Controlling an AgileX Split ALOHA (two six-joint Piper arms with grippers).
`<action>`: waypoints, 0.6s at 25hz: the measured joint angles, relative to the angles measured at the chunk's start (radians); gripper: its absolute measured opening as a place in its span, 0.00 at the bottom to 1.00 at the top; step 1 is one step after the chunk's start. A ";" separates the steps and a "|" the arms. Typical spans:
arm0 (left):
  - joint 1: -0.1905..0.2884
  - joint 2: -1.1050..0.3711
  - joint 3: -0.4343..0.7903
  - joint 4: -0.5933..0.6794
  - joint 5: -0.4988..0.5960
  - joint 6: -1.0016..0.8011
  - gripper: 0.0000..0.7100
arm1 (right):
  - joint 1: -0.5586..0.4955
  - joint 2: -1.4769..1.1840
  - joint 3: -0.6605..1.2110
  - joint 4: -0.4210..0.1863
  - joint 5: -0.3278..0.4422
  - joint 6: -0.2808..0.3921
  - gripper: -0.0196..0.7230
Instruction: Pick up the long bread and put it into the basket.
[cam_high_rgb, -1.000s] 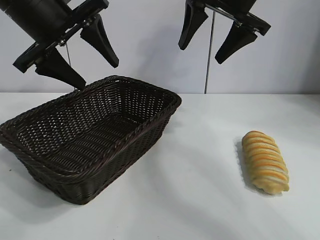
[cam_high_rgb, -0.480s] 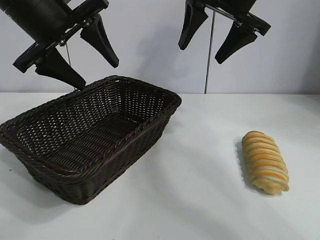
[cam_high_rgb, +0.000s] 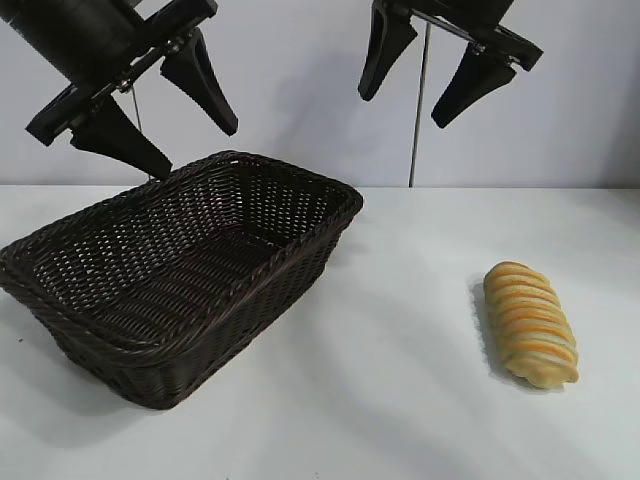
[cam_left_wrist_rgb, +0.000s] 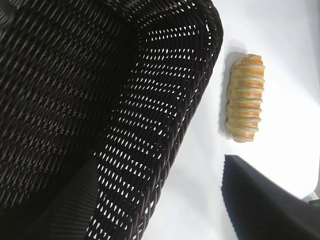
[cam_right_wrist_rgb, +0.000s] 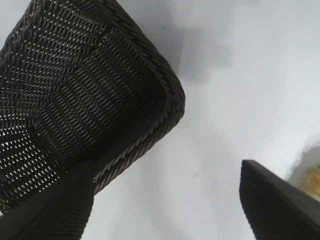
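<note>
Long bread (cam_high_rgb: 530, 324) lying flat on the white surface (cam_high_rgb: 400, 380), toward the right side of the exterior view, well apart from the basket (cam_high_rgb: 180, 270). Ridged orange and cream stripes running crosswise along the loaf. Not touched by either claw.

Right claw (cam_high_rgb: 450, 70) raised high above the surface, up and to the left of the bread, between bread and basket in the exterior view. Fingers spread wide, nothing between them. Right wrist view: one corner of the basket (cam_right_wrist_rgb: 75, 100) and bare surface below the spread fingers (cam_right_wrist_rgb: 275, 200); only a sliver of the bread (cam_right_wrist_rgb: 314, 178) at the frame edge.

Left claw (cam_high_rgb: 155, 115) raised above the far left part of the basket, well apart from the bread. Fingers likewise spread, holding nothing. Left wrist view: basket wall and braided rim (cam_left_wrist_rgb: 165, 125) directly below, bread (cam_left_wrist_rgb: 244, 98) lying on the surface beyond the rim, clear of it.

Basket standing upright on the surface, left of centre, dark woven wicker, sloping sides, nothing seen inside.

No brand, label or legible writing found on bread, basket or claws.
</note>
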 joint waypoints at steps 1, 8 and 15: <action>0.000 0.000 0.000 -0.001 -0.005 0.000 0.72 | 0.000 0.000 0.000 0.000 0.000 0.000 0.81; 0.000 -0.001 0.000 -0.024 -0.013 -0.021 0.72 | 0.000 0.000 0.000 -0.003 0.000 -0.002 0.81; 0.000 -0.062 0.000 0.032 0.020 -0.116 0.72 | 0.000 0.000 0.000 -0.003 0.001 -0.002 0.81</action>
